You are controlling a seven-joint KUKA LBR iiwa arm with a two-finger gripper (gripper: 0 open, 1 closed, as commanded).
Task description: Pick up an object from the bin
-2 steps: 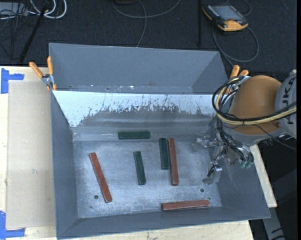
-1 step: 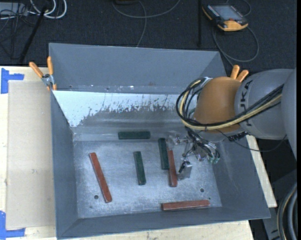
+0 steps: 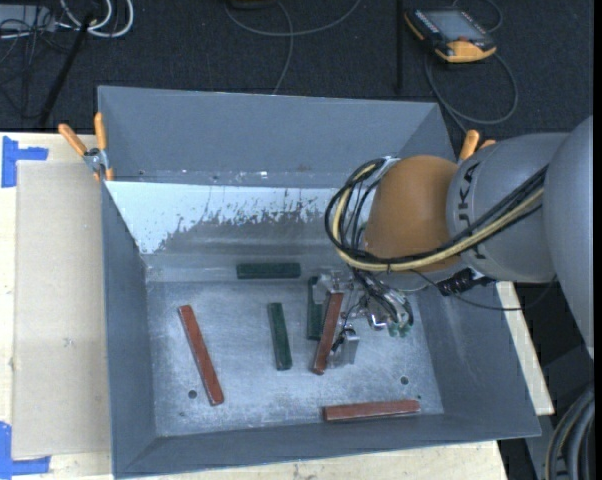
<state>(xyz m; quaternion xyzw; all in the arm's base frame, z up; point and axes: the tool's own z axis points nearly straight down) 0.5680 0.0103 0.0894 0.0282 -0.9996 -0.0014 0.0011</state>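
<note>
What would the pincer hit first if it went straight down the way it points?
Probably the slanted reddish-brown bar beneath the pincer. A dark green bar lies just left of it. Depth is unclear; they may already touch.

Right-centre of the bin floor [image 3: 246, 393] is being crowded by the claw [image 3: 343, 336] and a tilted red-brown bar [image 3: 327, 334]. Open floor is being left between the left red-brown bar [image 3: 199, 354] and the centre green bar [image 3: 279, 336].
</note>
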